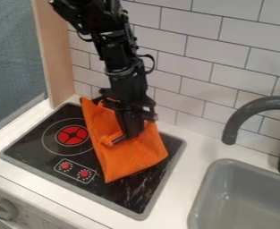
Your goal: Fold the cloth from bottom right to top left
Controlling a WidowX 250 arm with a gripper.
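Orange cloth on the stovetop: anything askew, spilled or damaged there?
No spill or clear damage. Cloth sits skewed on the stovetop, top-left corner past the back edge, and rumpled at the gripper; likely just mid-fold. Pale streaks near the front corner: scuffs, reflections or something else, can't tell.

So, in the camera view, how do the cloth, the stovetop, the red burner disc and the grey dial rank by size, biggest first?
1. Stovetop
2. Cloth
3. Red burner disc and grey dial: too alike to rank
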